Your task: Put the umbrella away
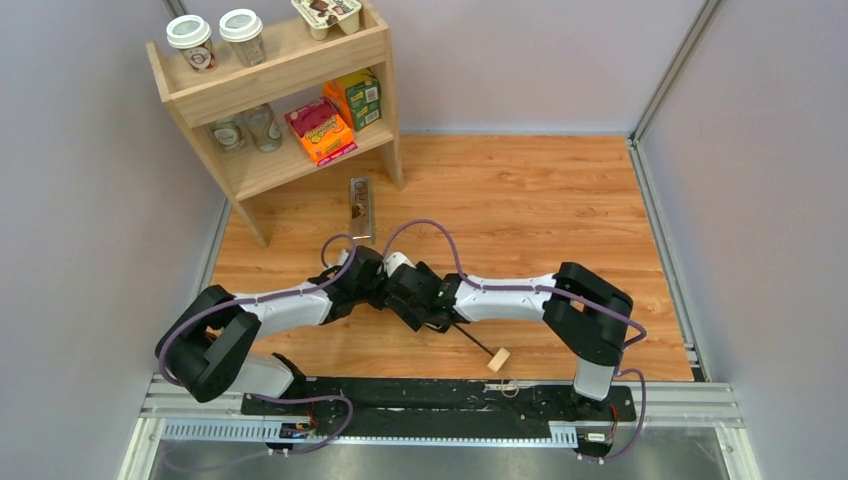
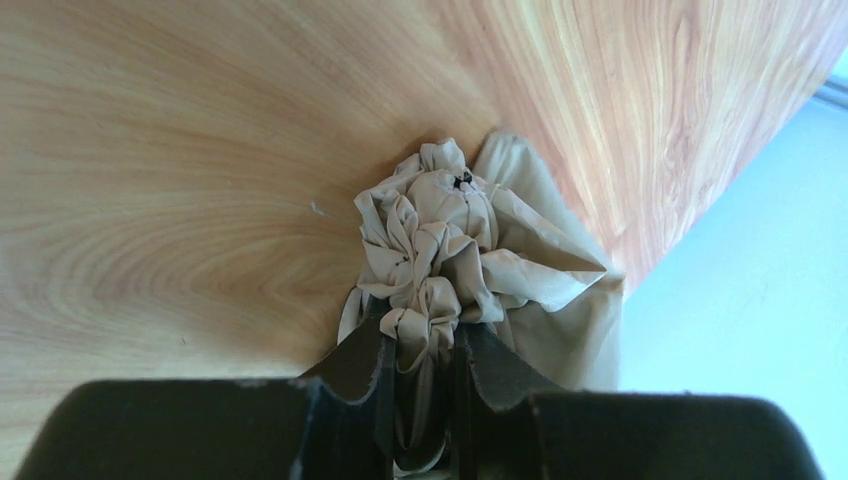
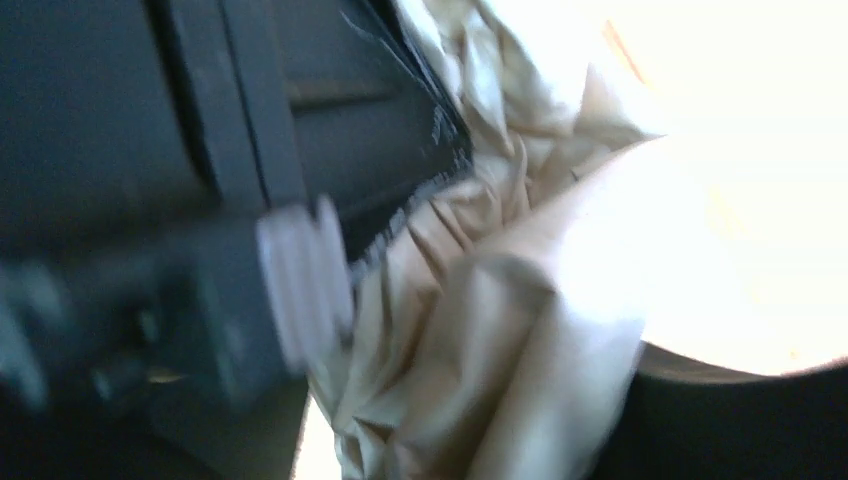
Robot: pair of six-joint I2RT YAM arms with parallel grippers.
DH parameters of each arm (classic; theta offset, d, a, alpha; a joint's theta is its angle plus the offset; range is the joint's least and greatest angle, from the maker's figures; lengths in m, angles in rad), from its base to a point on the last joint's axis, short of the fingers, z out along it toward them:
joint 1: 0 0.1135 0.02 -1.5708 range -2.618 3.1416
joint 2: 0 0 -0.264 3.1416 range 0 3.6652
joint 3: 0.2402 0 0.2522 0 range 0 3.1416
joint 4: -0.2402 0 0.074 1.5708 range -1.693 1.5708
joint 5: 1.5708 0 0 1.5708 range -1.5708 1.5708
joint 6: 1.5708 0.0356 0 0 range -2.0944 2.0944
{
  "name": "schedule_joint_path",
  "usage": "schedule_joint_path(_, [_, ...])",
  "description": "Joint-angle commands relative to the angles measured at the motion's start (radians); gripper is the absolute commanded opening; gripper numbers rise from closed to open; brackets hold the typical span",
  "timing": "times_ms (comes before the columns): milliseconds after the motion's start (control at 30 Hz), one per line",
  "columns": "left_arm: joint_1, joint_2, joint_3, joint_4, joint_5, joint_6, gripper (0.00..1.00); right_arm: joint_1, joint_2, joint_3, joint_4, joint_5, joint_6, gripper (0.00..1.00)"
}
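Over the wooden tabletop's (image 1: 540, 200) middle, the left arm's fingers (image 2: 365, 375) are clamping the pale beige folding umbrella's (image 2: 440, 250) bunched canopy, with its light wooden knob (image 1: 498, 358) pointing toward five o'clock. The right arm's fingers (image 1: 415, 300) are standing open, though I cannot tell whether they are starting to close. They are probably gathering the fabric, and the next move calls for binding it tight.

You can count two arms (image 1: 290, 305), one umbrella (image 2: 430, 250) and one shelf (image 1: 280, 62). On the shelf: two lidded cups (image 1: 190, 42), one pack of pots (image 1: 327, 12), two jars (image 1: 263, 126), two boxes (image 1: 320, 131). One flat packet (image 1: 361, 208) lies on the surface (image 1: 560, 200).
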Motion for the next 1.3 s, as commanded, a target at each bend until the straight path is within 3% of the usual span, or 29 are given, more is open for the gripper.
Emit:
schedule_joint_path(0, [-0.013, 0.025, -0.011, -0.237, 0.025, -0.021, 0.0, 0.038, 0.047, -0.04, 0.024, 0.301, -0.062, 0.49])
schedule_joint_path(167, [-0.013, -0.018, -0.048, -0.185, 0.015, 0.008, 0.0, -0.009, -0.014, -0.136, 0.13, 0.149, -0.077, 0.03])
schedule_joint_path(233, [-0.013, -0.043, -0.058, -0.161, -0.017, 0.054, 0.23, -0.043, -0.04, -0.172, 0.171, 0.031, -0.092, 0.0])
schedule_joint_path(267, [-0.013, -0.056, -0.068, -0.15, -0.023, 0.065, 0.47, -0.067, -0.062, -0.193, 0.2, -0.044, -0.1, 0.0])
schedule_joint_path(333, [-0.013, -0.112, -0.112, -0.081, -0.037, 0.111, 0.81, -0.133, -0.094, -0.242, 0.26, -0.231, -0.121, 0.0])
schedule_joint_path(467, [-0.013, -0.155, -0.114, -0.071, -0.054, 0.16, 0.81, -0.244, -0.12, -0.285, 0.326, -0.564, -0.131, 0.0])
schedule_joint_path(600, [-0.013, -0.086, -0.08, -0.043, -0.028, 0.166, 0.82, -0.327, -0.113, -0.281, 0.346, -0.855, -0.128, 0.0])
schedule_joint_path(800, [-0.02, 0.083, -0.008, -0.026, 0.038, 0.166, 0.82, -0.399, -0.08, -0.258, 0.447, -1.098, -0.023, 0.0])
schedule_joint_path(1000, [-0.045, 0.144, -0.02, 0.005, 0.015, 0.108, 0.79, -0.408, -0.036, -0.201, 0.449, -1.204, 0.001, 0.0])
schedule_joint_path(1067, [-0.052, 0.135, -0.034, 0.041, -0.02, 0.117, 0.66, -0.408, -0.025, -0.195, 0.45, -1.221, 0.007, 0.0])
schedule_joint_path(1100, [-0.054, 0.122, -0.045, 0.066, -0.037, 0.117, 0.49, -0.408, -0.024, -0.193, 0.45, -1.223, 0.01, 0.0])
schedule_joint_path(1133, [-0.056, 0.114, -0.066, 0.109, -0.043, 0.117, 0.42, -0.408, -0.024, -0.192, 0.45, -1.226, 0.014, 0.0])
schedule_joint_path(1167, [-0.056, 0.103, -0.08, 0.132, -0.052, 0.117, 0.28, -0.406, -0.025, -0.19, 0.449, -1.236, 0.018, 0.0])
schedule_joint_path(1200, [-0.056, 0.095, -0.086, 0.163, -0.055, 0.126, 0.25, -0.406, -0.03, -0.19, 0.449, -1.236, 0.024, 0.0])
schedule_joint_path(1233, [-0.056, 0.082, -0.091, 0.166, -0.063, 0.129, 0.14, -0.406, -0.036, -0.192, 0.446, -1.229, 0.035, 0.0])
schedule_joint_path(1267, [-0.056, 0.075, -0.091, 0.169, -0.066, 0.14, 0.11, -0.406, -0.043, -0.192, 0.437, -1.218, 0.038, 0.06])
